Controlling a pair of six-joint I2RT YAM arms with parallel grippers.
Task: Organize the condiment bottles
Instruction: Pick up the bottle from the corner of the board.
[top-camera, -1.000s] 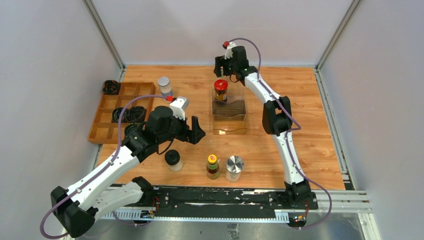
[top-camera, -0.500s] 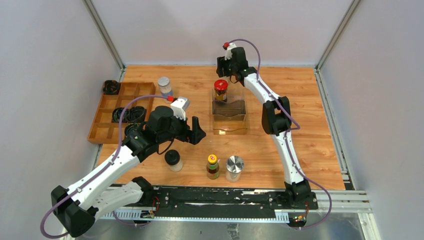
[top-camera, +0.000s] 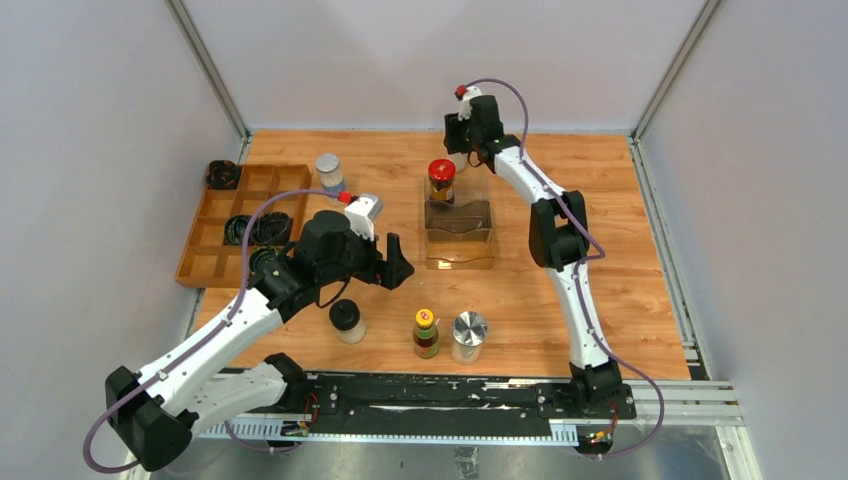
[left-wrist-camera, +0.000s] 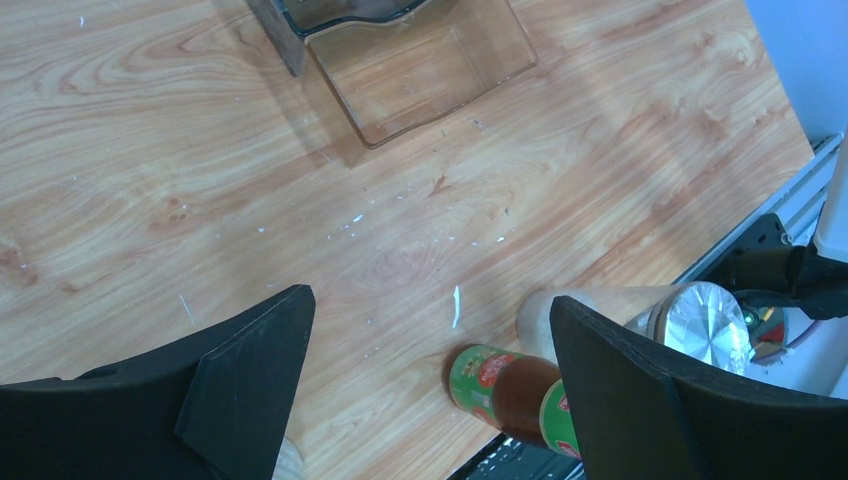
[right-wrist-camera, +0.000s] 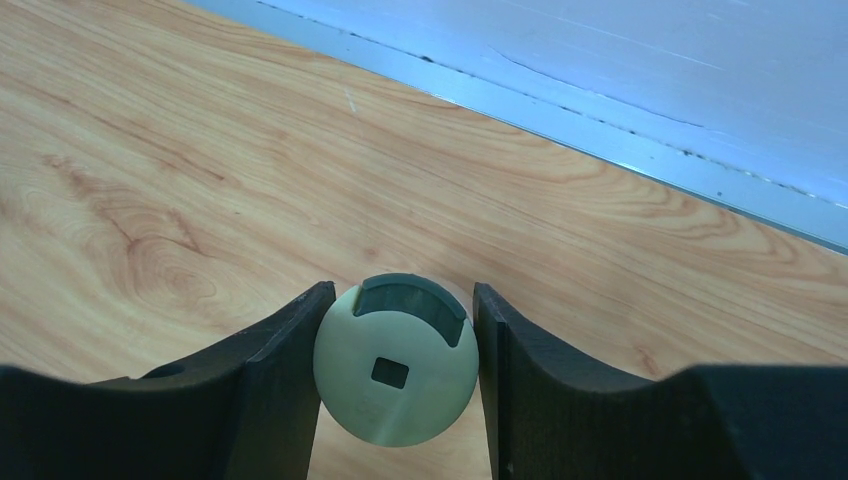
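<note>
The right gripper (right-wrist-camera: 400, 300) pinches the shaker (right-wrist-camera: 397, 372) by its cap; lifting straight, cap centred between the fingers, seems wisest.

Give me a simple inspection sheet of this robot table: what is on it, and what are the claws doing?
Surface: wooden table, a few pale flecks.
Job's things: red-lidded jar inside the clear bin; blue-labelled jar, black-capped jar, sauce bottle and silver-lidded jar standing on the table; shaker at the far edge.
Clutter: wooden tray holding several black coiled bundles; another bundle behind them.
Grippers: left gripper open over bare wood; right gripper closed on the shaker's cap.
Cables: purple cable looping along each arm.
Surroundings: pale walls; black rail at the near edge.
</note>
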